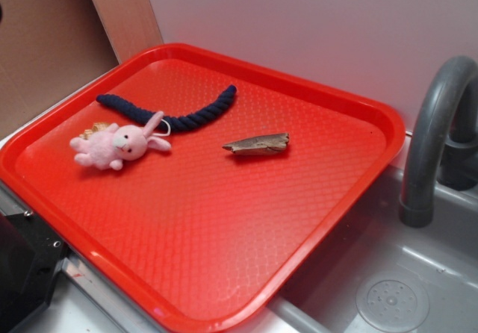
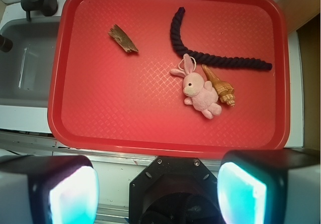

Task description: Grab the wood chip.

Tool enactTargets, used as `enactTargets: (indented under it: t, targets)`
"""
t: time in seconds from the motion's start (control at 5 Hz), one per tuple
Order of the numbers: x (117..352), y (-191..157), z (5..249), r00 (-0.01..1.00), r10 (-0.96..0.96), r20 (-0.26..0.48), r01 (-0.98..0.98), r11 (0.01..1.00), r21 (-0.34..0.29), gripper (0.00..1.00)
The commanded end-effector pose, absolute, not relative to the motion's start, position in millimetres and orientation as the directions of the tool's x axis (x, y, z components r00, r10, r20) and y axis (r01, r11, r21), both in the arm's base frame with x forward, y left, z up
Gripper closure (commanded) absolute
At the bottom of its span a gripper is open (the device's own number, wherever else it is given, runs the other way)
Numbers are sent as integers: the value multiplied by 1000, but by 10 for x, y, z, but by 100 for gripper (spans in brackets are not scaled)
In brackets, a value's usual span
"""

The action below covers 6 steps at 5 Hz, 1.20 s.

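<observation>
The grey-brown pointed wood chip [image 2: 123, 38] lies near the red plastic tray's [image 2: 165, 144] far-left corner, long axis diagonal, well ahead-left of the wide-open, empty gripper [image 2: 157, 188].

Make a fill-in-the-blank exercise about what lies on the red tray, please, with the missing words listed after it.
1. The grey-brown wood chip lies alone on the red plastic tray, touching ____ other object.
2. The pink plush bunny lies beside a tan spiral ____.
3. The dark blue rope is curved, not ____.
4. The open gripper holds ____.

Missing words: no; shell; straight; nothing
</observation>
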<state>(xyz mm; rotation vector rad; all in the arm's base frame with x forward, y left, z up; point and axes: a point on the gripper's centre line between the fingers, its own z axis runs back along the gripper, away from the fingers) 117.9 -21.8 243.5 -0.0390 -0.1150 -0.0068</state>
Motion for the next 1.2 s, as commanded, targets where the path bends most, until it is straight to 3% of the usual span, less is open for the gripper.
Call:
enactTargets:
  t: [0.0,0.4,0.8,1.0]
  targets:
    - [1179,-218,2435,993,-5,115,9,999,-38,0]
    - [1655,-140,2205,940,-269,211,276,961,-5,0]
    - [2015,-256,1886,930,-306,203,295,952,83,0]
    - [2283,-368,1569,943,-295,154,286,955,83,0]
